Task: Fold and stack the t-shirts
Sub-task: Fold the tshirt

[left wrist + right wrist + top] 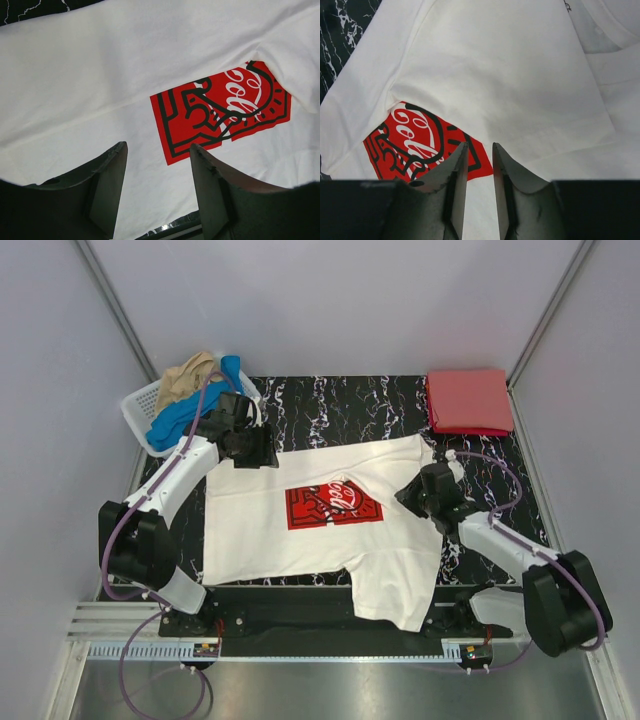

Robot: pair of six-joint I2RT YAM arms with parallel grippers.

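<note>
A white t-shirt [300,540] with a red chest print [333,505] lies spread on the black marbled table [330,405]. Its right sleeve is folded in over part of the print [405,140]. My left gripper [255,450] hovers over the shirt's far left corner, open, with white cloth [75,75] and a corner of the red print showing between its fingers [158,147]. At the shirt's right side, my right gripper [412,492] is over the folded sleeve [495,60], its jaws [479,145] narrowly open and holding nothing. A folded red t-shirt [468,400] rests at the far right corner.
A white lattice basket [140,410] at the far left holds a blue t-shirt [185,415] and a tan one [190,375]. The white shirt's lower sleeve hangs over the table's near edge [400,605]. Grey walls close in the sides and back.
</note>
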